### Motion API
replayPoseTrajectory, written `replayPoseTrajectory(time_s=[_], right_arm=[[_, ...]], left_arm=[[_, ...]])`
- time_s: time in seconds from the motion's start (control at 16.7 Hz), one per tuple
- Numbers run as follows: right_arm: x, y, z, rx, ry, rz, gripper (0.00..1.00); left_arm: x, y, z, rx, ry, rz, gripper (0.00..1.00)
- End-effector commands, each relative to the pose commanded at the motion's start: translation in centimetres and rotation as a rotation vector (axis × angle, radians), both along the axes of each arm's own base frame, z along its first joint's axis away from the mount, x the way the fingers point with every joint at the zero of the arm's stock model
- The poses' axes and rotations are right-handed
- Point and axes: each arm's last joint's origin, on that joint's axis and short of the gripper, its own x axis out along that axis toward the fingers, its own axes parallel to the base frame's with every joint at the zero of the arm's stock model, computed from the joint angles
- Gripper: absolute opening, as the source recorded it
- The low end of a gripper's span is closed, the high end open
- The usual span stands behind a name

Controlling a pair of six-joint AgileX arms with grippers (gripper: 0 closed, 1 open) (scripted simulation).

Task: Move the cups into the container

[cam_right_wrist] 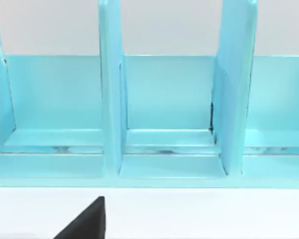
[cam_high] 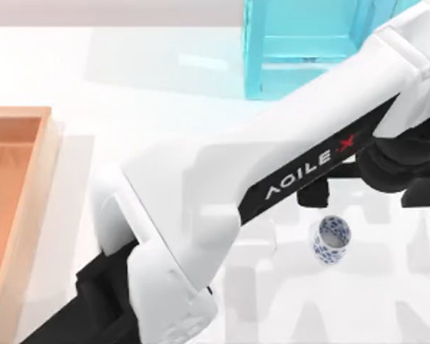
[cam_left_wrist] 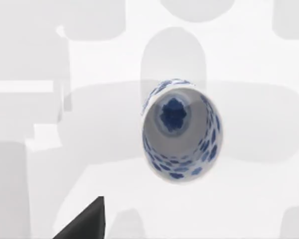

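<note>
Overhead, left pincer (cam_high: pixel 322 192) just above upright floral cup (cam_high: pixel 332 240), not touching.

The top view looks straight down on the white table (cam_high: pixel 165 86), close enough that the left arm (cam_high: pixel 272 165) crosses most of the picture, with the wooden box (cam_high: pixel 21 208) at the left edge. The left wrist view looks down from close above into the patterned cup (cam_left_wrist: pixel 179 132), which the top view shares (cam_high: pixel 332 240). The right wrist view faces level and near into the turquoise shelf (cam_right_wrist: pixel 169 119), also at the top view's far edge (cam_high: pixel 301 43).
</note>
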Motion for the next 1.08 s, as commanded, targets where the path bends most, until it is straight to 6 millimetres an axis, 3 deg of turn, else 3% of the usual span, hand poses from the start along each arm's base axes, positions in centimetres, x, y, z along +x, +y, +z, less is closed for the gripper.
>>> replayPoseTrajectory(time_s=[0.6, 1.08], right_arm=[[0.0, 0.0, 0.0, 0.000, 0.000, 0.000, 1.00], [0.0, 0.0, 0.0, 0.000, 0.000, 0.000, 1.00]], left_arm=[[-0.1, -0.7, -1.6, 0.017, 0.010, 0.004, 1.00], [1.2, -1.1, -8.0, 0.012, 0.006, 0.001, 1.00]])
